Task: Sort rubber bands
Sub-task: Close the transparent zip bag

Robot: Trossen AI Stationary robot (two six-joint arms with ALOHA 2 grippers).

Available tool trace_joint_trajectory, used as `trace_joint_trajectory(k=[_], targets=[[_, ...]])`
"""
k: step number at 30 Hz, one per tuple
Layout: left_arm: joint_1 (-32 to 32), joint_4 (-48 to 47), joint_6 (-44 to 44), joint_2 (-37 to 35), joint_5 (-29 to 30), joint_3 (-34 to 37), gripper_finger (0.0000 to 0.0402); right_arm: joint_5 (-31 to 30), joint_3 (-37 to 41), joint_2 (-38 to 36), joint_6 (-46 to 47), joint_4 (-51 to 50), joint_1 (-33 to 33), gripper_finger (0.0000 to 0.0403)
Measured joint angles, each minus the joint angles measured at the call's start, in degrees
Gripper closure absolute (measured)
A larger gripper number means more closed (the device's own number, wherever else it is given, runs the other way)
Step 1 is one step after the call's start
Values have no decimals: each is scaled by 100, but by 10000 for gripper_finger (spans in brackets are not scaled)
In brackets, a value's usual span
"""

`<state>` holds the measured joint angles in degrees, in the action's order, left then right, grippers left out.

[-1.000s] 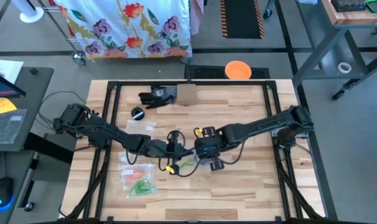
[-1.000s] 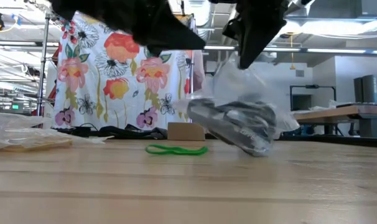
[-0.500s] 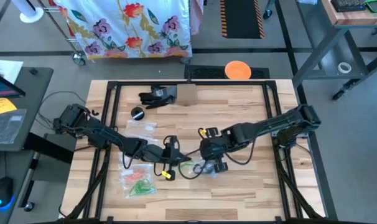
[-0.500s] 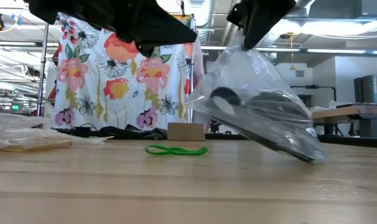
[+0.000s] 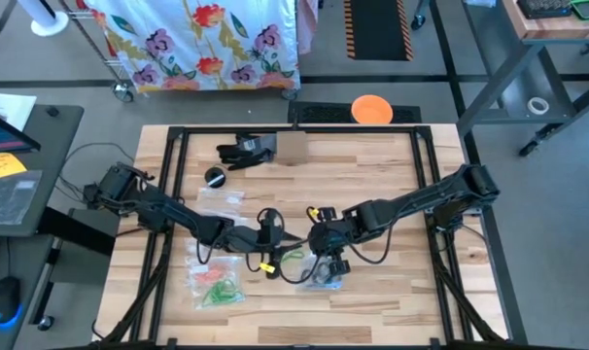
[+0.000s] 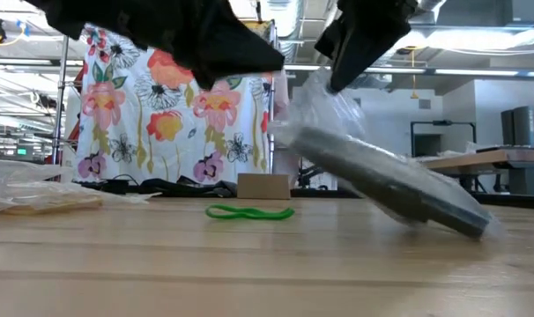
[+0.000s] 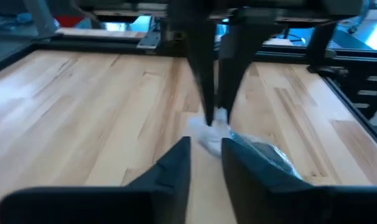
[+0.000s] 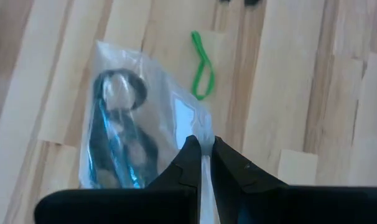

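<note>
The right gripper [image 8: 204,149] hangs over the middle of the tabletop [image 5: 392,165], toward its near edge, jaws closed on the top edge of a clear bag [image 8: 129,134]. The bag slants down from the jaws, its low end at or near the wood, and dark rubber bands [image 8: 120,140] sit inside it.

The left gripper [image 7: 206,146] is just beside it, toward the left edge, jaws slightly apart and holding nothing that can be seen; the bag's pinched edge lies just past their tips.

A loose green band [image 6: 249,212] lies flat on the wood near the bag, between the two grippers.

Near the near left corner rests another bag [image 5: 215,282] with green and red bands [image 5: 217,287] inside. A third clear bag [image 5: 222,198] lies toward the left edge, farther back.
</note>
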<state>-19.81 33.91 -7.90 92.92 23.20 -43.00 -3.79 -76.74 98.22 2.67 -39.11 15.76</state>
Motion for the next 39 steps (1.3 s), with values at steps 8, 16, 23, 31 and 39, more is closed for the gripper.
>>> trace_joint_trajectory(k=[8,16,23,31,39], targets=[[3,11,-18,712,-482,-422,224,1,3,12,-13,44,-1,387],[-42,9,45,748,-417,-538,197,-2,3,12,-126,37,75,387],[-33,-33,-72,748,-52,-538,197,-2,3,12,-122,53,71,387],[115,28,-544,748,-374,-538,197,-2,3,12,97,201,-19,387],[146,31,-547,748,-645,-538,233,-66,3,12,141,197,-14,387]])
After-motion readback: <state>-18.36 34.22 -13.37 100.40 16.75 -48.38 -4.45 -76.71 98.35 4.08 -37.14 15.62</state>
